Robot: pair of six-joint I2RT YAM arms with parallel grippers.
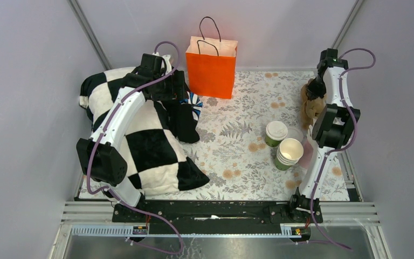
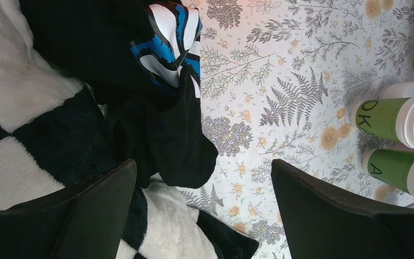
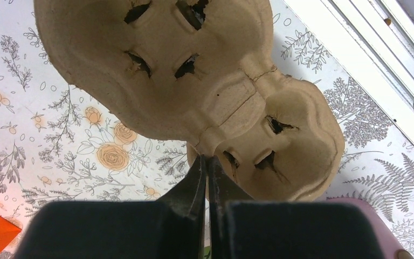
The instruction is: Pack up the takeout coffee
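The takeout coffee [image 1: 276,132], a green paper cup with a white lid, stands upright on the flowered table cover [image 1: 232,145] in the right half of the table. It is just beside a stack of lidless green cups [image 1: 289,154], which stands nearer the arm bases. In the left wrist view both [image 2: 396,118] [image 2: 404,170] show at the right edge. A flat pink item lies close on the stack's right, partly hidden by the right arm. The right gripper [image 1: 317,89] is farther back and to the right of the coffee, apart from it. In its wrist view its fingers are pressed together [image 3: 207,162], pinching the edge of a brown cardboard cup carrier [image 3: 194,81], which in the top view appears as a brown shape [image 1: 308,105] by the right rail. The left gripper [image 1: 172,89] is well apart from the coffee, across the table on the left. Its jaws are spread wide [image 2: 202,167] and empty above a black-and-white checkered cushion [image 1: 145,145] and a blue, white and black cloth [image 2: 167,38]. An orange paper bag [image 1: 211,65] stands upright at the back.
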